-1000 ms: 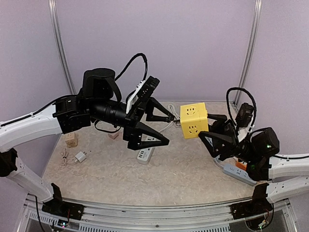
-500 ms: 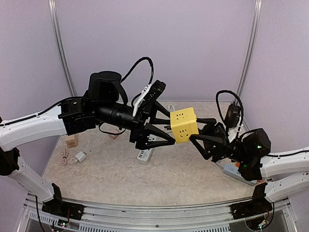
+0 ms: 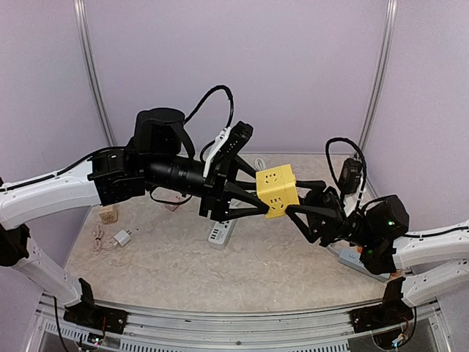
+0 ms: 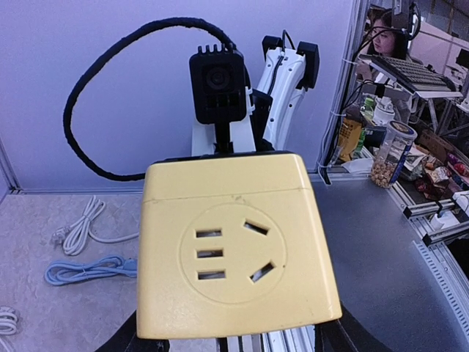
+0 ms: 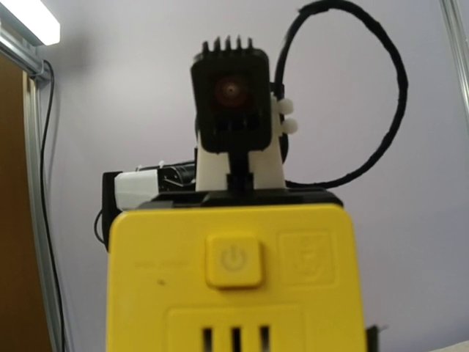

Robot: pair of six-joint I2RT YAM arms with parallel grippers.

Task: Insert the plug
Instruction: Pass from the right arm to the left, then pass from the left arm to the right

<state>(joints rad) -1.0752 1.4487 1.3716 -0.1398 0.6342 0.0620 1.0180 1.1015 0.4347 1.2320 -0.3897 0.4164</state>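
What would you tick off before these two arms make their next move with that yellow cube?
1. The yellow plastic cube socket block is lifted off the speckled table: ok.
2. The right jaws are clamped on the block's right side: ok.
3. The left jaws grip it too: cannot tell. They straddle the block, but the contact is hidden.
4. The round socket face is unblocked, with its slots towards the left wrist camera: ok.
5. A plug is in hand, ready to insert: not ok. Neither arm holds one, and a small white plug adapter lies on the table at the left.
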